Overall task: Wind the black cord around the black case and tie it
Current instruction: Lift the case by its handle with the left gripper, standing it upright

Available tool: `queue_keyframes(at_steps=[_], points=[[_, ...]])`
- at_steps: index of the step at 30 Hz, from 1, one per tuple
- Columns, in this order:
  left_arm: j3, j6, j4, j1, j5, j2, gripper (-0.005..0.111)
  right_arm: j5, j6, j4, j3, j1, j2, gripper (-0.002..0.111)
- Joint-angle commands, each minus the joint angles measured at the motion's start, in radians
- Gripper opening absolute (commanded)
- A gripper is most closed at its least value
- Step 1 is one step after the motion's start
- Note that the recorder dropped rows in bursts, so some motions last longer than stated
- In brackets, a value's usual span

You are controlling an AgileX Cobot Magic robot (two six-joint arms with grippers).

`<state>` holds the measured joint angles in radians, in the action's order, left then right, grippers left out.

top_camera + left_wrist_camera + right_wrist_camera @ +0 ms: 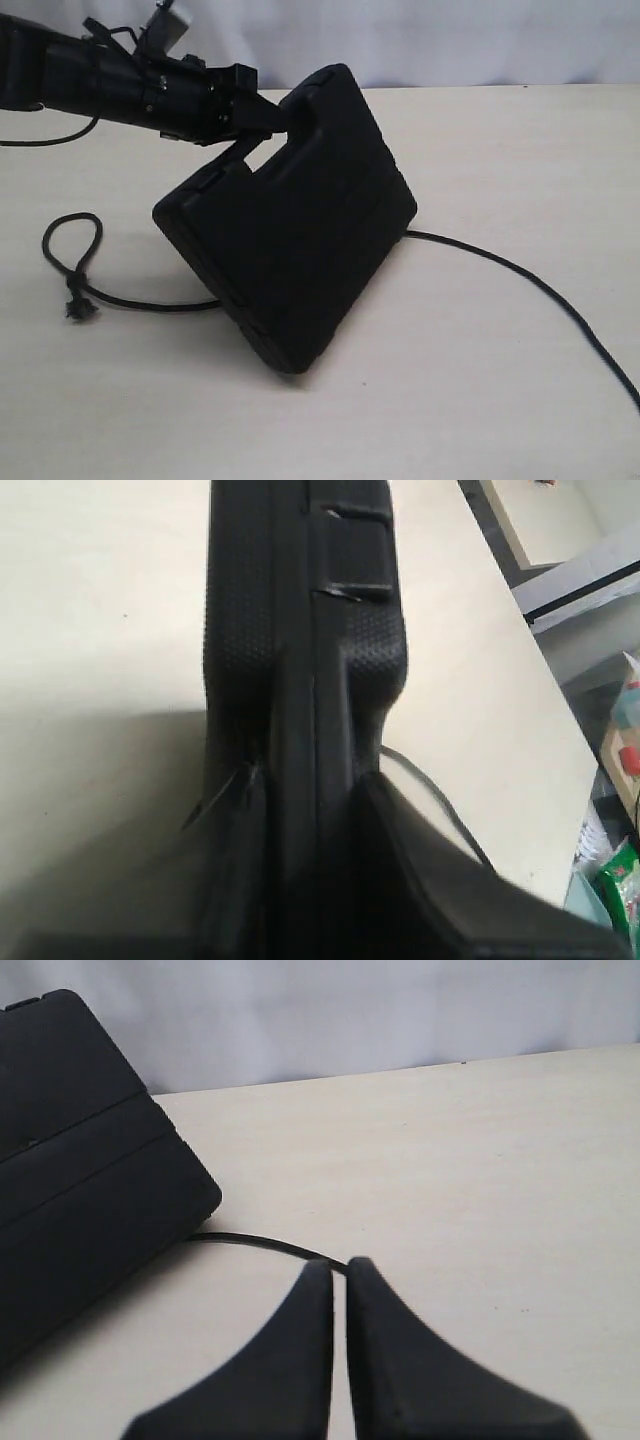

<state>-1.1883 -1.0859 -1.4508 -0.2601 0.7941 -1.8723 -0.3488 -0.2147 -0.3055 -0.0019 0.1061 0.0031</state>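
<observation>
The black case [290, 240] stands tilted on one long edge on the table, its handle end raised. My left gripper [262, 125] is shut on that raised handle edge; in the left wrist view the fingers [240, 860] clamp both faces of the case [300, 630]. The black cord [500, 265] runs under the case. One end forms a knotted loop [72, 262] on the left; the other part trails off to the right. My right gripper [340, 1265], outside the exterior view, is shut with the cord [250, 1242] pinched at its tips, beside the case's corner [70, 1160].
The beige table [480, 150] ends at a pale wall behind. In the left wrist view, the table's edge [520, 630] shows, with white furniture [570, 580] and a green packet [615, 880] beyond it on the floor.
</observation>
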Motion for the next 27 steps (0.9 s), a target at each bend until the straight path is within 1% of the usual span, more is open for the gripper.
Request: queue_keyframes(at_steps=[1, 5, 12, 20, 27], points=[[-0.001, -0.005, 0.027, -0.053, -0.042, 0.034, 0.000, 0.006, 0.005, 0.000, 0.002, 0.000, -0.003, 0.004], [-0.001, -0.005, 0.080, -0.112, -0.105, 0.034, 0.000, 0.006, 0.005, 0.000, 0.002, 0.000, -0.003, 0.004], [-0.003, -0.006, 0.091, -0.193, -0.233, 0.050, 0.000, 0.006, 0.005, 0.000, 0.002, 0.000, -0.003, 0.004], [-0.024, -0.005, 0.115, -0.235, -0.336, 0.111, 0.000, 0.006, 0.005, 0.000, 0.002, 0.000, -0.003, 0.004], [-0.024, -0.005, 0.121, -0.253, -0.335, 0.130, 0.000, 0.006, 0.005, 0.000, 0.002, 0.000, -0.003, 0.004]])
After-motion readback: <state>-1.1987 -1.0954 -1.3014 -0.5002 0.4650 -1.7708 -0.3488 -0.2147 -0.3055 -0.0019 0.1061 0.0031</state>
